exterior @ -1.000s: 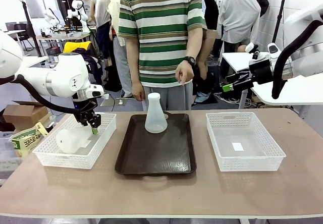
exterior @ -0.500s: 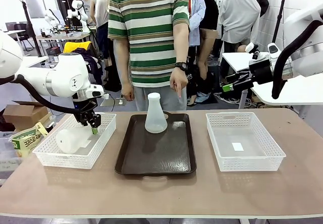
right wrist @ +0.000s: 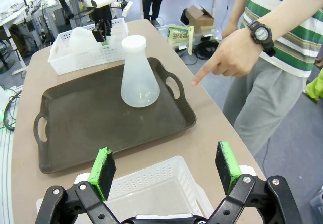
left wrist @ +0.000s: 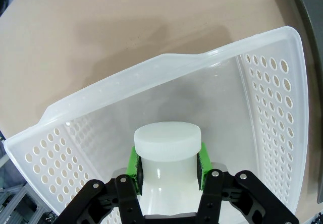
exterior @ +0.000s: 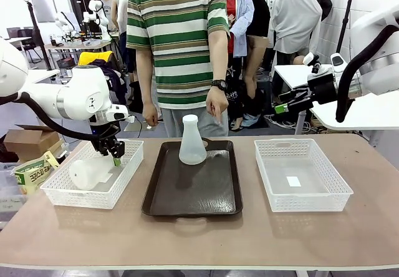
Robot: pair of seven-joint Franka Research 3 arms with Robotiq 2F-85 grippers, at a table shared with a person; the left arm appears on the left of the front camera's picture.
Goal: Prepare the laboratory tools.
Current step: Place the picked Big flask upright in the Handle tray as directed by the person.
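One milky-white flask (exterior: 87, 171) lies on its side in the left white basket (exterior: 62, 193). My left gripper (exterior: 115, 154) is shut on its capped neck (left wrist: 167, 139), and the green pads (left wrist: 132, 164) press both sides. The other flask (exterior: 192, 141) stands upright at the far end of the dark brown tray (exterior: 193, 196); in the right wrist view this flask (right wrist: 139, 77) is ahead of me. My right gripper (right wrist: 165, 171) is open and holds nothing. It hangs raised off the table's right side (exterior: 283, 108).
A person in a striped shirt stands at the far edge, and one hand (exterior: 216, 107) points down toward the tray (right wrist: 101, 128). A second white basket (exterior: 302, 176) sits on the right, just under my right gripper (right wrist: 151, 186). A box and clutter lie off the left edge.
The person has stepped toward picture left, and the pointing hand has moved with them. Neither arm nor either flask has moved.
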